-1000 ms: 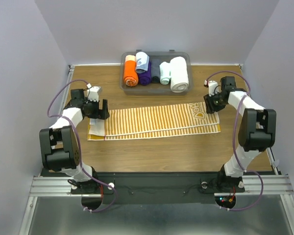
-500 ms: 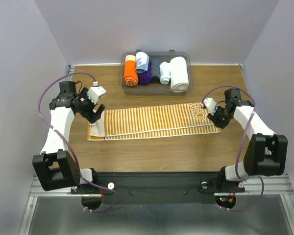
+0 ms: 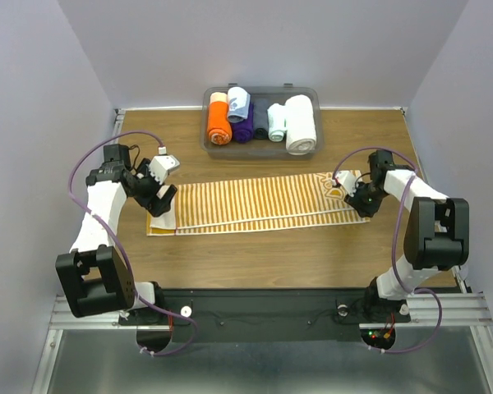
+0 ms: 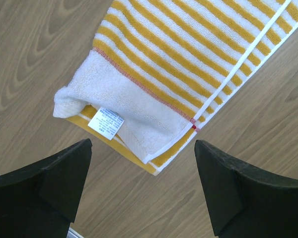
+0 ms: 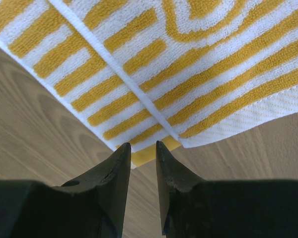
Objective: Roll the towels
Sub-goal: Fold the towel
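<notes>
The striped towel (image 3: pixel 259 205) lies flat across the middle of the worktop (image 3: pixel 255 254), folded lengthways into a long, narrow band. It's loopy terry cloth, yellow-orange and white pinstripes with a thin white band running along it. The left wrist view shows its left end (image 4: pixel 139 114), where a plain white hem is flopped back over the stripes, with a small printed care label poking out and a solid yellow layer underneath. The right end (image 5: pixel 188 74) has curvy white lettering woven in and a flat-woven white hem.

The left tool (image 3: pixel 160 197) hangs over that white hem with its black fingers spread wide apart (image 4: pixel 141 148), not touching the cloth. The right tool (image 3: pixel 357 201) sits at the towel's near right corner, its fingers only a narrow slit apart (image 5: pixel 142 146), with wood and a sliver of yellow edge showing through and nothing visibly pinched.

At the far edge there's a clear grey plastic bin (image 3: pixel 205 123) holding rolled cloths side by side: an orange roll (image 3: pixel 218 121), a purple roll (image 3: pixel 244 127), a pale blue towel (image 3: pixel 276 121) and a thick white roll (image 3: pixel 301 123).

The worktop is brown wood-grain laminate, smooth and matte. Plain pale lilac walls box it in on three sides, with an aluminium rail (image 3: pixel 271 312) along the near edge.
</notes>
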Controlling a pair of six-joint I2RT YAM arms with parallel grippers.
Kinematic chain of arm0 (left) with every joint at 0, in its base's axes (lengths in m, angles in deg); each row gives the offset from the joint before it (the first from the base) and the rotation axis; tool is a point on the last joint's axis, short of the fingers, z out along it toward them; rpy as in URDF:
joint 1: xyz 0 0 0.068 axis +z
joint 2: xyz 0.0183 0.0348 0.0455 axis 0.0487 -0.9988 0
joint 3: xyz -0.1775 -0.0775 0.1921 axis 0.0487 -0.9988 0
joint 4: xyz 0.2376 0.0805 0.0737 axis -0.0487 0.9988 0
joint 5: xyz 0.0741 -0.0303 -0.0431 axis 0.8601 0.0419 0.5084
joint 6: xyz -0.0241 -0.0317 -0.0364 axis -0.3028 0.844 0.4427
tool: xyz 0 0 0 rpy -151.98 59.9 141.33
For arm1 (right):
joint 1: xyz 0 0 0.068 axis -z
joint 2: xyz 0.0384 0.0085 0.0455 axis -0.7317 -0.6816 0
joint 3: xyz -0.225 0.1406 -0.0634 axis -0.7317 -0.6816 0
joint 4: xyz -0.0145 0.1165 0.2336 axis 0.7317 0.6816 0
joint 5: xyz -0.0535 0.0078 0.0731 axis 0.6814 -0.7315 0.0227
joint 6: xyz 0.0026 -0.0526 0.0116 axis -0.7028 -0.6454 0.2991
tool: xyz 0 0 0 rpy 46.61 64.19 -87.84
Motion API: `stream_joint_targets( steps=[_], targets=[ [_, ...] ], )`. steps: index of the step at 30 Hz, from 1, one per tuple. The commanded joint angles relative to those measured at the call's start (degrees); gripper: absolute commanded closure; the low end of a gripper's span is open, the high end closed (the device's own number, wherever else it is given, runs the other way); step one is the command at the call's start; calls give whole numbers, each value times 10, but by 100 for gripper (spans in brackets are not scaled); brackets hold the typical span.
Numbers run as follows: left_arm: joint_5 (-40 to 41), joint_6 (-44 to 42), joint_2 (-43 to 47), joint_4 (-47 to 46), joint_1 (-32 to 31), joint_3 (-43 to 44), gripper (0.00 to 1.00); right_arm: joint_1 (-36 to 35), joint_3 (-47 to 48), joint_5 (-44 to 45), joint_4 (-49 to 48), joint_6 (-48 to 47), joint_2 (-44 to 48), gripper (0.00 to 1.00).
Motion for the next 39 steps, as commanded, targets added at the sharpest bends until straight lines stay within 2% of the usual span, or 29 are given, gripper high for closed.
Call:
stream_joint_targets(
  steps=[1, 9, 19, 26, 29, 33, 37, 39],
  targets=[
    [-7, -5, -3, -1, 10, 0, 4, 1, 22, 5, -34, -10, -5, 68],
    [-11, -7, -14, 5, 14, 3, 4, -5, 28, -6, -38, -17, 20, 67],
    [-8, -7, -24, 6, 18, 11, 4, -16, 17, 17, -77, -34, -11, 64],
    [-1, -16, -26, 12, 26, 13, 4, -21, 3, 27, -92, -47, -31, 66],
    [0, -17, -29, 15, 29, 17, 4, -22, -3, 28, -96, -51, -31, 69],
    [-2, -20, -29, 19, 32, 16, 4, -23, 2, 25, -94, -45, -20, 89],
    [-1, -34, -25, 24, 34, 11, 5, -23, 13, 23, -89, -46, -2, 98],
    [-2, -44, -23, 34, 35, 11, 8, -23, 23, 23, -82, -47, 3, 99]
  ],
)
